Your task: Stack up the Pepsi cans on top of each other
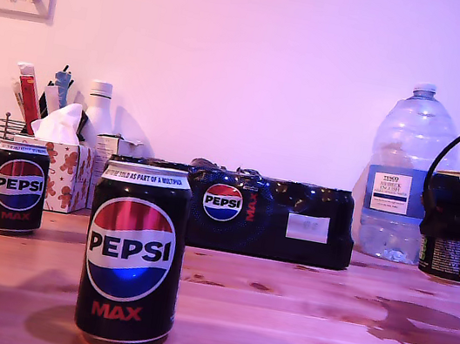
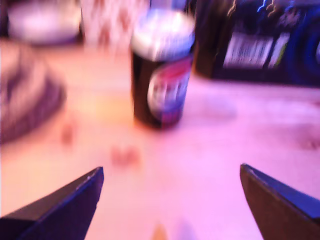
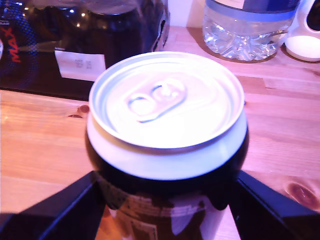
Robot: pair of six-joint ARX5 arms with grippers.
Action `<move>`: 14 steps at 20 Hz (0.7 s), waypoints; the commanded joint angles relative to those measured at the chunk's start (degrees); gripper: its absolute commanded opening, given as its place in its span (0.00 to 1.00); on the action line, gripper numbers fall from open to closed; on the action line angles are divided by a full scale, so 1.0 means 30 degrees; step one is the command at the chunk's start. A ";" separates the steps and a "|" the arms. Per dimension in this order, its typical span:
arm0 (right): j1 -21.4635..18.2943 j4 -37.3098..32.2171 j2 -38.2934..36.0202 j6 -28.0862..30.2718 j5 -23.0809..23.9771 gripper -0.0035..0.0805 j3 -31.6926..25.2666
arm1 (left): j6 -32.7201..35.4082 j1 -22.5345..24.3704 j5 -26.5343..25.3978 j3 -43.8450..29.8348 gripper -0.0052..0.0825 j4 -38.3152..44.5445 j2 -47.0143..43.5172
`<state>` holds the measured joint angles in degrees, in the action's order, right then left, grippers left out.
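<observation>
Pepsi cans [image 1: 133, 259]: black, globe logo, red MAX, silver rims.

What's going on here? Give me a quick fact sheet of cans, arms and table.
cans: three Pepsi cans in sight
front can: upright on the wooden table
far can: upright, exterior view's left, beside the tissue box
third can: between the jaws of my second end effector
my first end effector: open, empty, facing a can
stacked: none yet

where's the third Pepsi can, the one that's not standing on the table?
The third Pepsi can is at the exterior view's right edge, held just above the wooden table in my second pincer, right of the water bottle.
</observation>
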<state>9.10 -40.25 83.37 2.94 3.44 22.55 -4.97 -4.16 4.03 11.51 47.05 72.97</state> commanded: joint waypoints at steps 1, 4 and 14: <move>0.0087 -0.0758 -0.0561 0.0051 -0.0029 0.48 0.0277 | 0.0554 -0.0022 0.0291 0.0364 0.96 0.1836 0.0969; 0.0087 -0.0765 -0.0561 0.0051 -0.0029 0.48 0.0277 | 0.0845 -0.0029 0.1129 0.1224 0.96 0.3009 0.2798; 0.0087 -0.0918 -0.0561 0.0102 -0.0029 0.48 0.0277 | 0.1821 0.0998 0.2157 0.5399 0.96 0.4138 0.8429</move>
<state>9.10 -40.66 83.37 3.09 3.42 22.55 0.27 -1.52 10.11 27.29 58.76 96.66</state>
